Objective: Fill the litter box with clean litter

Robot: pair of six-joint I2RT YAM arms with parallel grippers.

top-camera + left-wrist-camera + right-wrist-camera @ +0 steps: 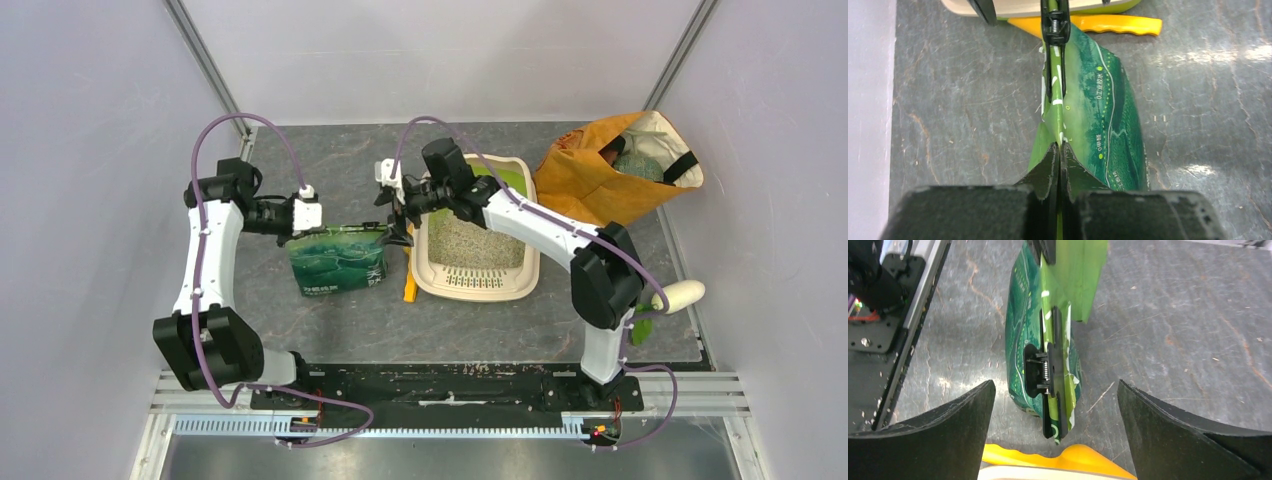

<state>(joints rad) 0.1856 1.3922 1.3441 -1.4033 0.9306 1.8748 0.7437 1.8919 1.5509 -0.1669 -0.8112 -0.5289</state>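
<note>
From above, the litter box [476,294] sits mid-table with clean litter [470,245] already over its floor. The green bag [335,262] lies at its 9 o'clock and an orange fabric bag [585,180] at 2 o'clock.

The left wrist view shows the left gripper [1060,155] clamped on the bag's folded top seam, with a black clip [1055,25] at 12 o'clock.

In the right wrist view the right gripper [1055,385] is spread wide astride that clip — touching nothing.

Pouring looks finished and the bag clipped shut. Next, the right arm likely needs to lift clear without snagging the clip.
</note>
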